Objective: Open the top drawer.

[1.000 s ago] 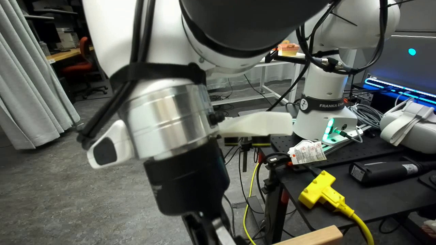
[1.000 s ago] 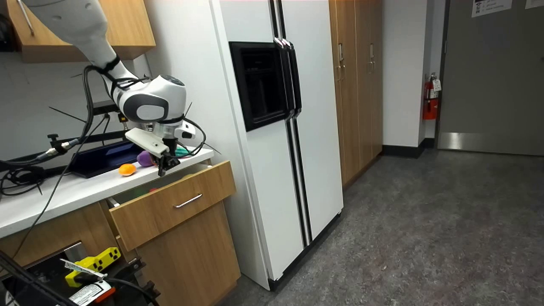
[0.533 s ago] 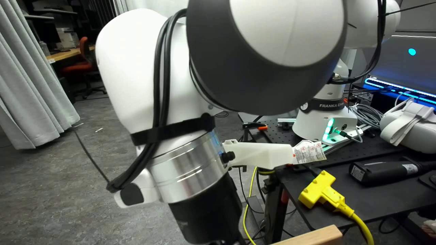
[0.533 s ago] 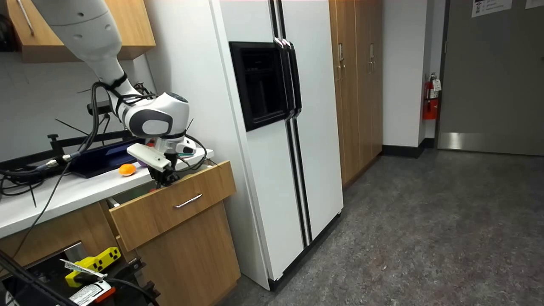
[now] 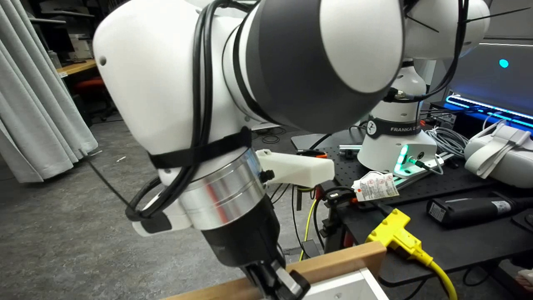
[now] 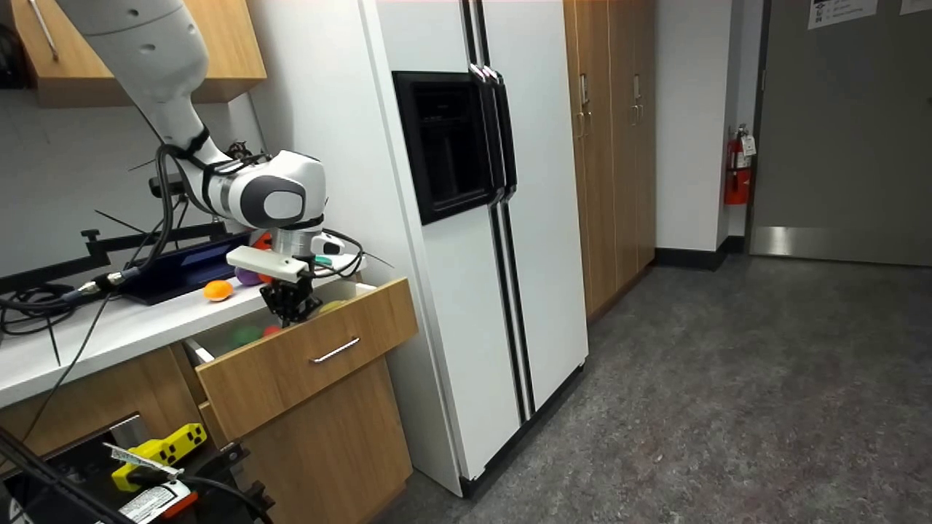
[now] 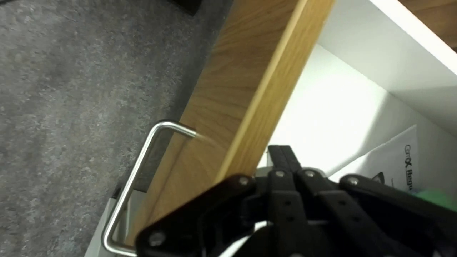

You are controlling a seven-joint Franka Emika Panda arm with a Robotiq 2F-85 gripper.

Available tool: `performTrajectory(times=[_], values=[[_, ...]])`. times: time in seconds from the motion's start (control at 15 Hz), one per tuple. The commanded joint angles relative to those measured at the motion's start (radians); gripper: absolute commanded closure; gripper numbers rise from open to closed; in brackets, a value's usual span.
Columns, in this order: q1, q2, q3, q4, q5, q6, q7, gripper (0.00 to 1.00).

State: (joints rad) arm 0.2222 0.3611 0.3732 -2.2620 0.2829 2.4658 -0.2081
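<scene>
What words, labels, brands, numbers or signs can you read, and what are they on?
"FRANKA E", partly hidden: the arm's base.
"Regu", partly hidden: the sheet in the drawer; the word before it is unclear, maybe "ComX".
Too small or blurred: the white tag, the black adapter's labels, the door's papers, the extinguisher's tag.

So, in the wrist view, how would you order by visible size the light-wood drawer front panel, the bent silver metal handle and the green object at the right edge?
Largest: front panel
Middle: metal handle
Smallest: green object, partly hidden
</scene>
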Motion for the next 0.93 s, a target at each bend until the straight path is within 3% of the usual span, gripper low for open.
performTrajectory(times=[0.0,0.4,0.87], values=[[0.014,-0.095,-0.067,-0.049,-0.128,-0.08,0.073,1.0],[-0.059,-0.169,-0.165,-0.036,-0.207,-0.221,0.028,1.0],[-0.134,-0.204,-0.252,-0.013,-0.217,-0.239,-0.019,1.0]])
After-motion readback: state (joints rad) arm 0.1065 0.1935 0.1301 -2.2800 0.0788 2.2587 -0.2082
